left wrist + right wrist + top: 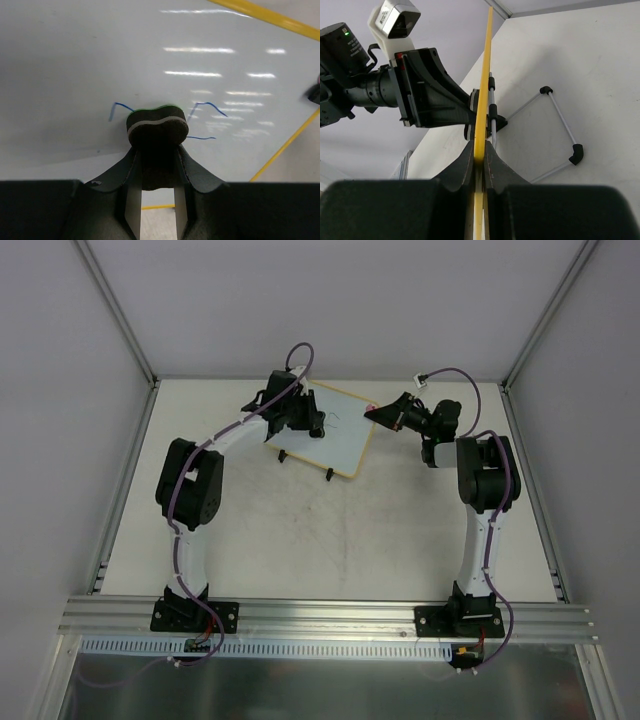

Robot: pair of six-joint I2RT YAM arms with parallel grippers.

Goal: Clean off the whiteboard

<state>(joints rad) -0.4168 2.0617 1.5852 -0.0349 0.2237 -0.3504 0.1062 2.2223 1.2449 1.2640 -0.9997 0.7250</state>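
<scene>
The whiteboard [340, 435] stands tilted at the table's back centre, with a pale yellow frame and two black feet. In the left wrist view its white face [75, 60] carries thin blue marker lines [207, 106]. My left gripper [157, 150] is shut on a dark eraser [157, 125] with a pale band, pressed against the board between the blue lines. My right gripper [480, 157] is shut on the board's yellow frame edge [484, 90], at its right corner in the top view [385, 415]. The left gripper shows beyond the board in the right wrist view [430, 95].
The board's wire stand [560, 125] with black end caps rests on the table behind the board. Grey walls and aluminium posts enclose the white table [330, 540]. An aluminium rail [320, 618] carries both arm bases at the near edge.
</scene>
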